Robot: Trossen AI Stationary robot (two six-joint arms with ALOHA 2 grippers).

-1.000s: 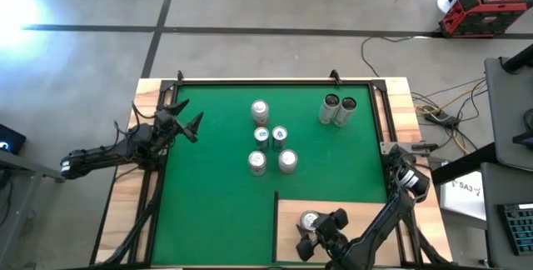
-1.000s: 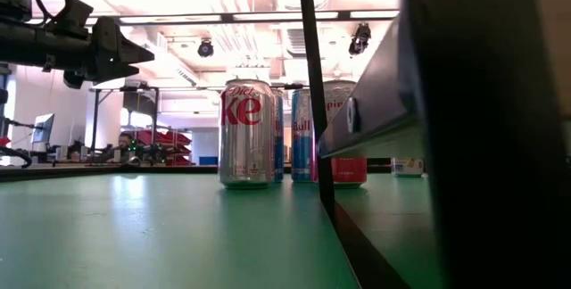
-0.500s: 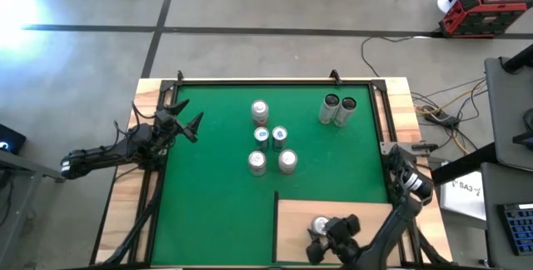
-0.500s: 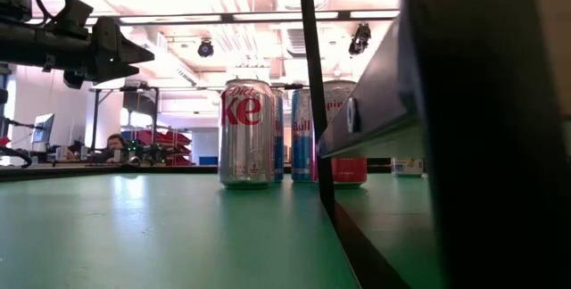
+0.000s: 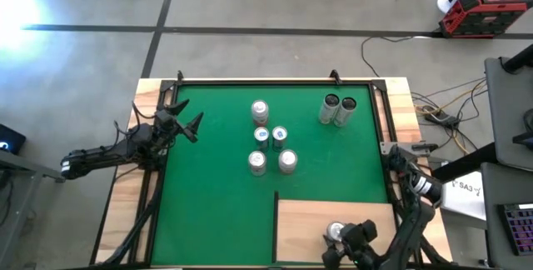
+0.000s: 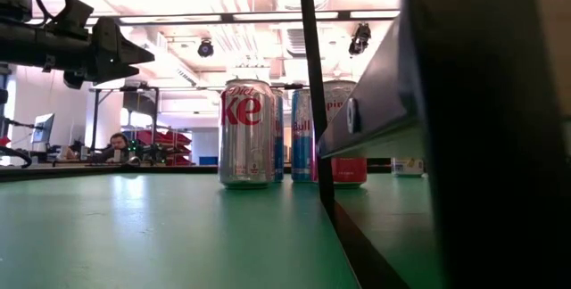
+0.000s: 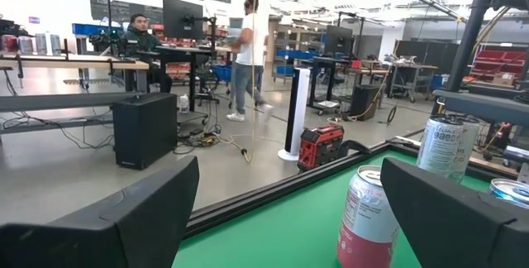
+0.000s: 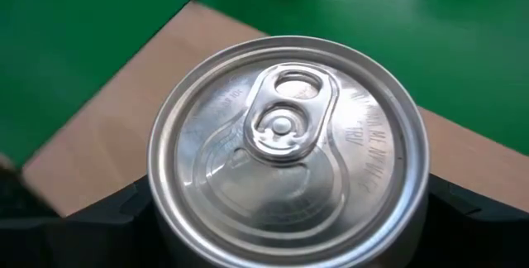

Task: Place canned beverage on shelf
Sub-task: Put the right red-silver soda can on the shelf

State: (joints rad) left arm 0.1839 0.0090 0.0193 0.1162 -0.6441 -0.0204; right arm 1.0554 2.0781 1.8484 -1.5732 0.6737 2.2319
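Observation:
A silver canned beverage [image 5: 336,232] stands upright over the shelf [image 5: 300,220], a pale wooden panel at the near right of the green mat [image 5: 216,187]. My right gripper [image 5: 340,237] is shut on it. In the right wrist view the can's top [image 8: 285,148] fills the picture. My left gripper [image 5: 188,124] is open and empty above the mat's left edge, and its fingers show wide apart in the left wrist view [image 7: 285,218]. My right gripper pinches the can's side wall just below the top rim [image 8: 161,206] between its two fingers [image 8: 91,227], one on each side. The can is upright, top up, over the shelf. Whether its bottom rests on the shelf I cannot tell.
Several cans stand in a group at the mat's middle [image 5: 271,141], with two more at the far right [image 5: 339,109]. In the low view a Diet Coke can [image 6: 246,133] stands in front. The shelf's dark edge [image 5: 276,220] borders the mat. Wooden rim strips [image 5: 133,187] frame the mat.
My right gripper has carried the can across the shelf toward the table's right and near edges. The can has stayed upright.

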